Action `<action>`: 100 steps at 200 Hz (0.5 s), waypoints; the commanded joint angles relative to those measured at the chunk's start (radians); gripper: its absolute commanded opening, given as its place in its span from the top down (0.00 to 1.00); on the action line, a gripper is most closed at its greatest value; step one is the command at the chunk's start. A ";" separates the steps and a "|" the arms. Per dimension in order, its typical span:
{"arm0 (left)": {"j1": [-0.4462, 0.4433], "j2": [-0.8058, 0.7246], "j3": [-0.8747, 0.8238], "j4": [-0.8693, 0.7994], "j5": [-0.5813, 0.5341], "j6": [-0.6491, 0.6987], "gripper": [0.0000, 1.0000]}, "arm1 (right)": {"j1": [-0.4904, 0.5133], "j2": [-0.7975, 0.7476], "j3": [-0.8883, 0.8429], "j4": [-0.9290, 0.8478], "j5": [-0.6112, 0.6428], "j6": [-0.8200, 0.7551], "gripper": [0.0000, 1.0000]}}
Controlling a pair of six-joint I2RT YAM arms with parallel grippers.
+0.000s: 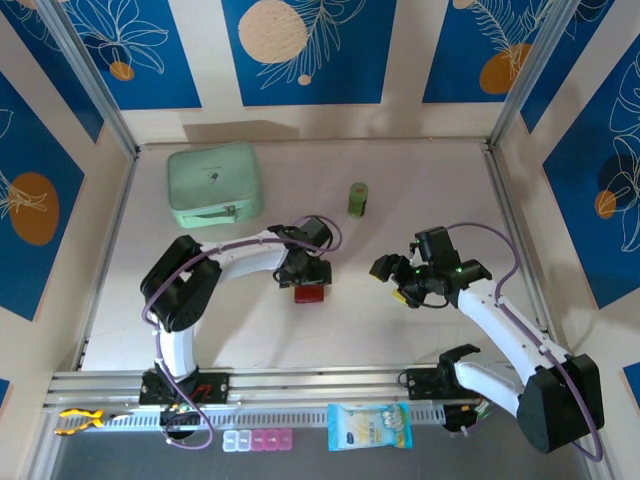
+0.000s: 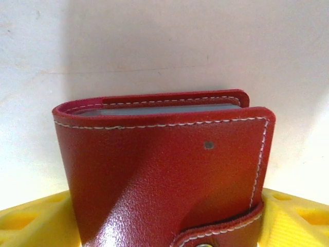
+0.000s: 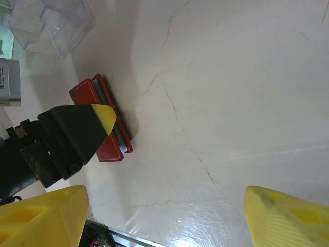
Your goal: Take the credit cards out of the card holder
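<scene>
The dark red card holder (image 1: 309, 294) lies on the table, folded shut with its strap snapped. In the left wrist view the card holder (image 2: 164, 175) sits close up, grey sleeve edges showing along its top. My left gripper (image 1: 305, 272) is over it, open wide, with a yellow finger (image 2: 295, 216) on either side. I cannot see whether the fingers touch it. The credit cards are hidden inside. My right gripper (image 1: 392, 282) hovers to the right of it, open and empty. From the right gripper (image 3: 164, 206) the card holder (image 3: 110, 149) shows under the left gripper's yellow-tipped finger (image 3: 103, 117).
A mint-green zip case (image 1: 214, 184) lies at the back left and a small green cylinder (image 1: 357, 198) stands behind the card holder. A clear plastic box (image 3: 51, 23) shows in the right wrist view. On the front rail are a snack packet (image 1: 369, 427) and a pill organiser (image 1: 257, 440).
</scene>
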 commanded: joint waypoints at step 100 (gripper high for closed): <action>-0.060 -0.119 -0.120 0.032 0.068 -0.103 0.15 | 0.071 0.052 0.047 0.025 -0.004 0.008 0.21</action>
